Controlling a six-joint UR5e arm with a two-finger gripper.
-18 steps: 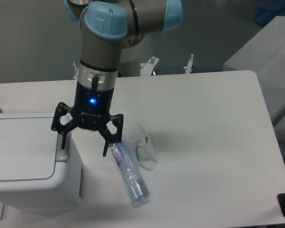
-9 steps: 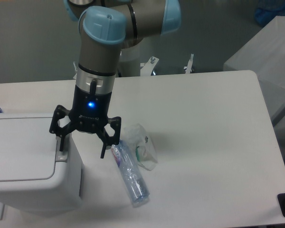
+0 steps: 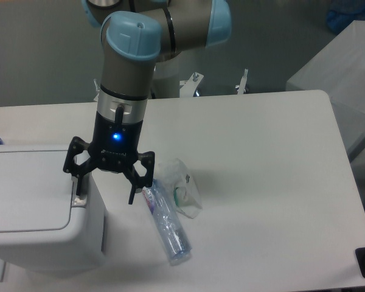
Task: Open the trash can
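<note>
Above the trash can, the end effector points down, spread.

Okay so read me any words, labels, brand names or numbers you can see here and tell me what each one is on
Nothing can be read for certain.
Gripper: a line of small white lettering on its black body below the blue light, too blurred to read.
Bottle: a coloured label with print near its upper end, too small to read.
Trash can: no text visible.
Crumpled clear wrapper: green marks show through it, not legible.
</note>
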